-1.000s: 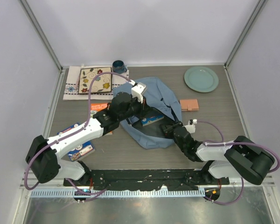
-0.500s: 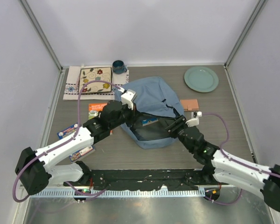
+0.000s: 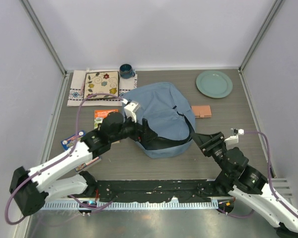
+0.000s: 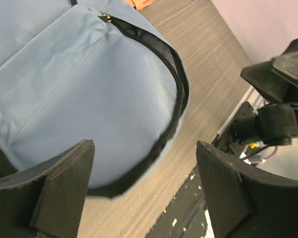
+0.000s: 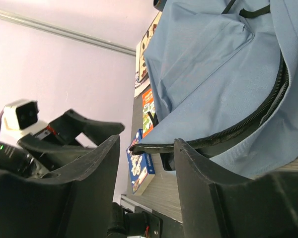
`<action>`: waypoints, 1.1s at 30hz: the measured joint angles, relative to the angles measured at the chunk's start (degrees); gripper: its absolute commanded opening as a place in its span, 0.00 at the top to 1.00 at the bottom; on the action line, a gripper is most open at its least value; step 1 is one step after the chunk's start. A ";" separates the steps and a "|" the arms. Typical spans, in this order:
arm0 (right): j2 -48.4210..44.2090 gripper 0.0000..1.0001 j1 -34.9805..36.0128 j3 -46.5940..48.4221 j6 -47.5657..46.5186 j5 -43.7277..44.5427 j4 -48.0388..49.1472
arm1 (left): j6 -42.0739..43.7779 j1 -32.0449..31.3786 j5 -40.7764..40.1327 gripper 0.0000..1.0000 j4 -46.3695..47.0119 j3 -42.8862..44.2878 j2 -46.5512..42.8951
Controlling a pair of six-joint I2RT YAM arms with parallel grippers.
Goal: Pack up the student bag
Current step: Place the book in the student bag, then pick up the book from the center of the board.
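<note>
1. Currently the backpack (image 3: 161, 111) lies mid-table (image 3: 134, 163), a rounded blue heap. Its dark zipper (image 3: 166, 142) runs left to right along the near edge.
2. Left gripper (image 3: 147, 134): fingers spread wide, nothing between them. It sits at the backpack's near-left edge, touching or just beside the fabric; the views do not settle which.
3. Right gripper (image 3: 204, 141): fingers about half apart, empty. It stands clear of the backpack, off its near-right corner, and points back toward the zipper.
4. Right wrist view: the zipper gapes slightly on the near side.
5. An orange book (image 3: 105, 115) and a blue book (image 5: 139, 168) lie outside the backpack, to its left, on the left arm's side.
6. Judgement: the left arm is nearer both the books and the opening. A book would go in along the zipper line, with the right gripper holding the flap up.
</note>
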 measured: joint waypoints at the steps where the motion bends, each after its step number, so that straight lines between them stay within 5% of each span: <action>1: -1.09 0.47 0.00 0.46 -0.07 0.39 -1.38 | -0.46 -0.04 -0.31 0.00 -1.22 -0.92 -2.62; 8: 14.21 0.47 0.00 8.24 -5.57 -4.15 -1.03 | -1.20 0.22 -17.62 0.00 -12.24 -2.16 -20.17; 15: 42.53 0.47 2.60 19.02 -12.94 -13.94 8.37 | -3.34 9.86 -31.91 0.01 -25.75 -1.92 -17.94; 25: 67.23 0.47 12.07 34.36 -17.11 -15.32 14.58 | -3.58 38.18 -22.73 0.00 -27.54 -3.67 -12.52; 28: 75.34 0.48 13.88 39.47 -17.18 -15.34 15.30 | -3.89 43.74 -17.84 0.00 -26.60 -5.38 -7.45; 33: 84.17 0.48 14.86 46.71 -17.22 -15.13 15.17 | -4.13 44.37 -15.06 0.00 -23.21 -5.92 -3.39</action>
